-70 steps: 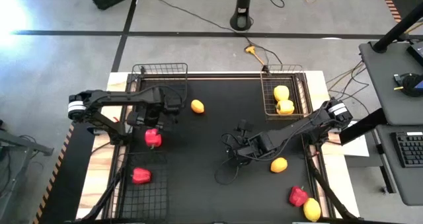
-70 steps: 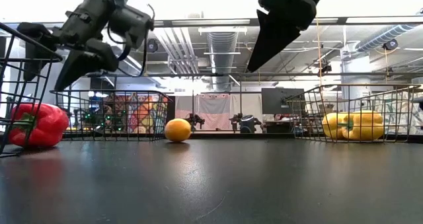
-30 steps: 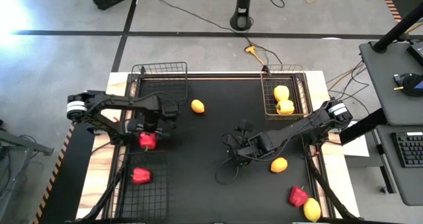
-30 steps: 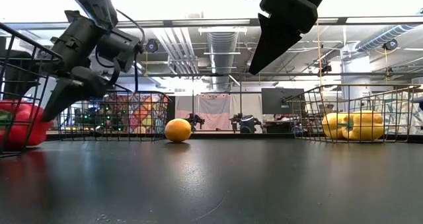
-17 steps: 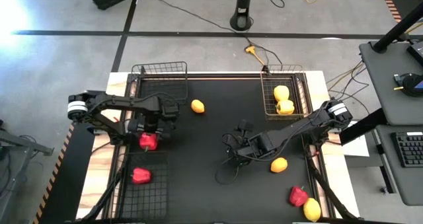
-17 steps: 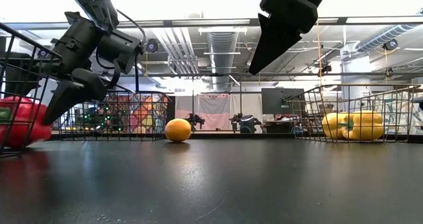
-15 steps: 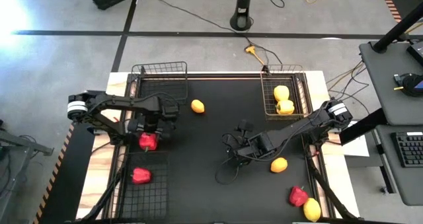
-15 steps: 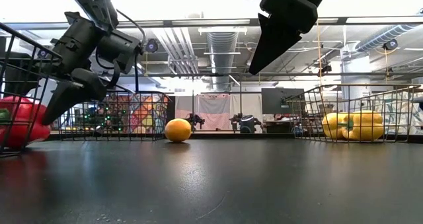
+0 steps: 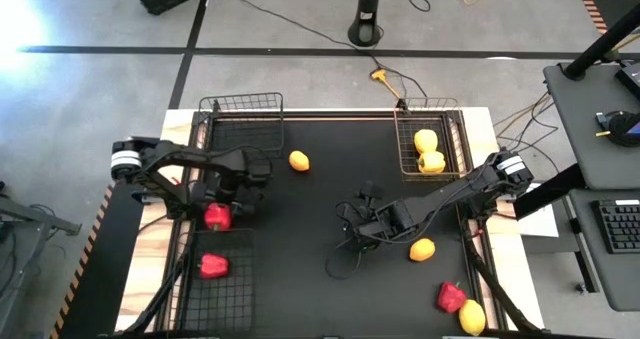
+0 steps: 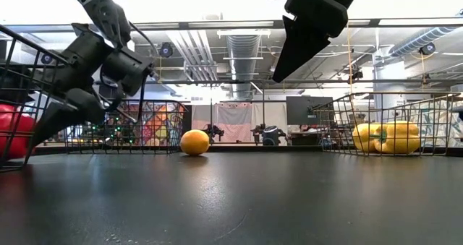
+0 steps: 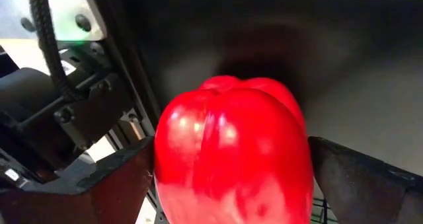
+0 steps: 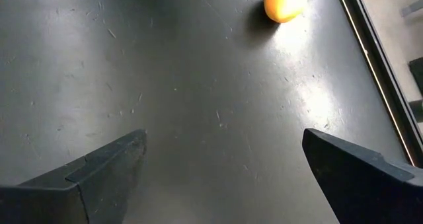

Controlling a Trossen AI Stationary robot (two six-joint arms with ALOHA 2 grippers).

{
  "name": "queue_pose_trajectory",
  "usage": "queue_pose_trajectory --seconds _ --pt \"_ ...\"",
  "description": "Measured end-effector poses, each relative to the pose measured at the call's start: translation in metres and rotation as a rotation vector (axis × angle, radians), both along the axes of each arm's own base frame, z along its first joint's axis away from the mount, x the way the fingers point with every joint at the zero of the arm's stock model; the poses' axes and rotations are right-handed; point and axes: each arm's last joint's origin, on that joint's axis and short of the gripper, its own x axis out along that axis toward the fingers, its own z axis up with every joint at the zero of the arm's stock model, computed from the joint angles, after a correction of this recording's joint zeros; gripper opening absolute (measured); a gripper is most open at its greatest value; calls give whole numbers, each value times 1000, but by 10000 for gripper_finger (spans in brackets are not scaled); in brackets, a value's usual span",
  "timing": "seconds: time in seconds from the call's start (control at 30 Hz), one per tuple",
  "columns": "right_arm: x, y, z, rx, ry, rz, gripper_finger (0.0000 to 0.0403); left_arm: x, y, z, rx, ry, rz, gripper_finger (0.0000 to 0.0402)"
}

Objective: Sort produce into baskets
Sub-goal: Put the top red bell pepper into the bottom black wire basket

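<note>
The left gripper [image 9: 216, 216], at the table's [image 9: 320, 269] nine o'clock, grasps a red pepper [image 9: 215, 217] between wide-set fingers [image 11: 112, 184]. Another red pepper [image 9: 211, 266] lies in the dark basket [image 9: 232, 297] at seven o'clock. The right gripper [image 9: 348, 241] hovers released near centre, an orange lemon [image 9: 422, 249] at its three o'clock.
</note>
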Motion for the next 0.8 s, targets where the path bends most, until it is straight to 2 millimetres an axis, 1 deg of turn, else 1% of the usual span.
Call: queue_pose_trajectory --seconds 0.17,0.33,0.37,0.47,0.53,0.63,0.8 --pt "0 0 0 0 -1 0 394 4 1 -3 -14 12 -9 355" --pt "0 0 0 -3 2 4 394 8 2 -3 -38 30 -42 310" --pt "0 0 0 -5 6 8 394 9 2 -2 -45 29 -55 301" --pt "-1 0 -1 -11 16 13 394 12 3 5 -42 21 -85 299" --pt "-1 0 -1 -13 20 14 394 16 5 15 -19 6 -98 299" --pt "-1 0 -1 -18 27 21 394 23 7 35 18 -3 -122 300" --pt "-1 0 -1 -29 37 38 394 41 3 84 114 -51 -195 305"
